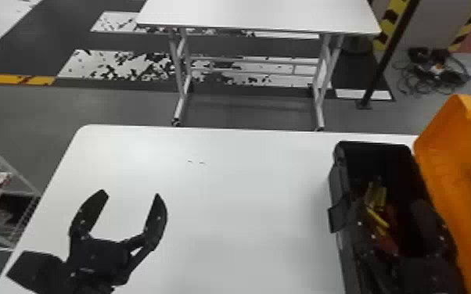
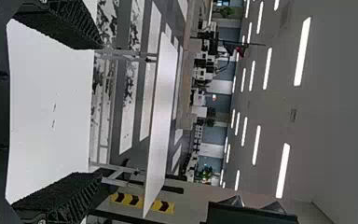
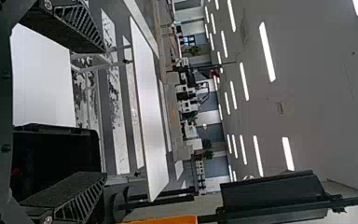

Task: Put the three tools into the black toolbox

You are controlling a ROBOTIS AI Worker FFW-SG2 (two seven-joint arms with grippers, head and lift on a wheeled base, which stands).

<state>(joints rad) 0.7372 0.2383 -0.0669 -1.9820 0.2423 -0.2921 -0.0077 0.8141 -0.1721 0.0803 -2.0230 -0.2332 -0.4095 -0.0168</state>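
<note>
Tools (image 1: 378, 217) are lying inside the black toolbox (image 1: 336, 183), count unclear. Right gripper (image 3: 102, 112) is gaping over it; left gripper (image 1: 131, 193) is gaping above the table (image 1: 246, 187). I'm judging placement finished, next needing a careful right-arm retreat.

The lid (image 1: 467, 172) is orange, the near tabletop (image 1: 246, 176) white.
</note>
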